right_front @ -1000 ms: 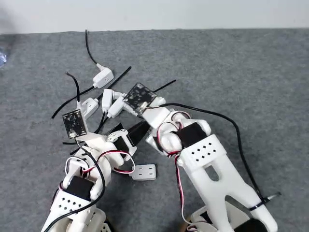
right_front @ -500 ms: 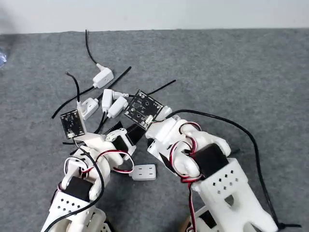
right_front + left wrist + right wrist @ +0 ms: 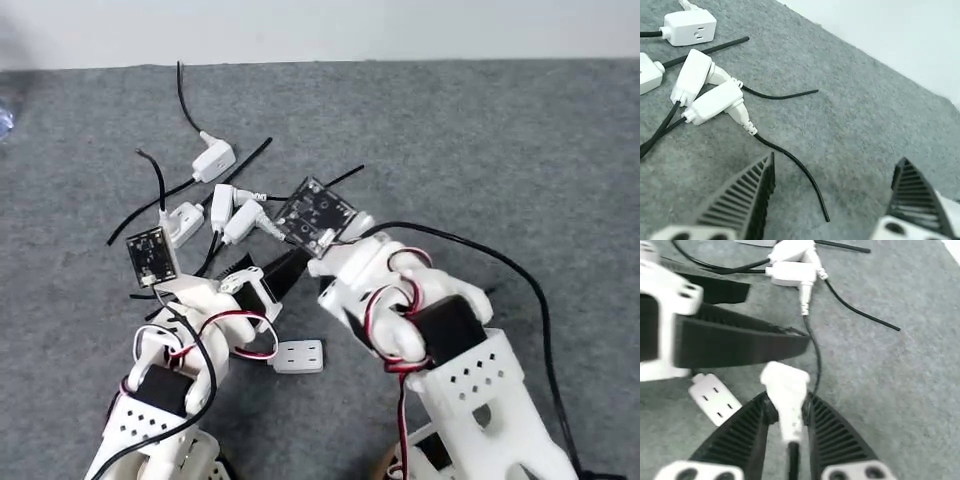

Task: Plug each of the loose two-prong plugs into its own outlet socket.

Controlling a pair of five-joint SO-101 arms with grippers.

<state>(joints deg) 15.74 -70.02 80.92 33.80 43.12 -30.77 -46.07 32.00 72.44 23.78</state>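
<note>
Step in hand: carry of one loose plug to a socket. Right claw (image 3: 786, 399) was shut narrow on a white two-prong plug (image 3: 785, 382), gripped across the body with its black cord trailing back between the jaws. I could not tell which way the prongs faced. A loose white socket block (image 3: 715, 401) lay flat on the grey bench (image 3: 500, 150), slots up, just beside that claw. In the high view the block (image 3: 298, 356) sat at 6 o'clock of centre, between the two arms. Left claw (image 3: 836, 160) was wide open and held nothing, hanging well above bare bench. Two white plug bodies (image 3: 705, 90) lay side by side farther off, at roughly 9 o'clock of centre in the high view, and probably were joined already, though that was hard to confirm. A corded socket (image 3: 213, 160) sat at 10 o'clock and another (image 3: 185, 222) at 9 o'clock. Task judged partway done at best. Next move likely called for turning the held plug prongs-down over the block's slots, with the left claw pinning the block so it would not slide under the push. Risk: the light block skating off, or the cord snagging on the arm
</note>
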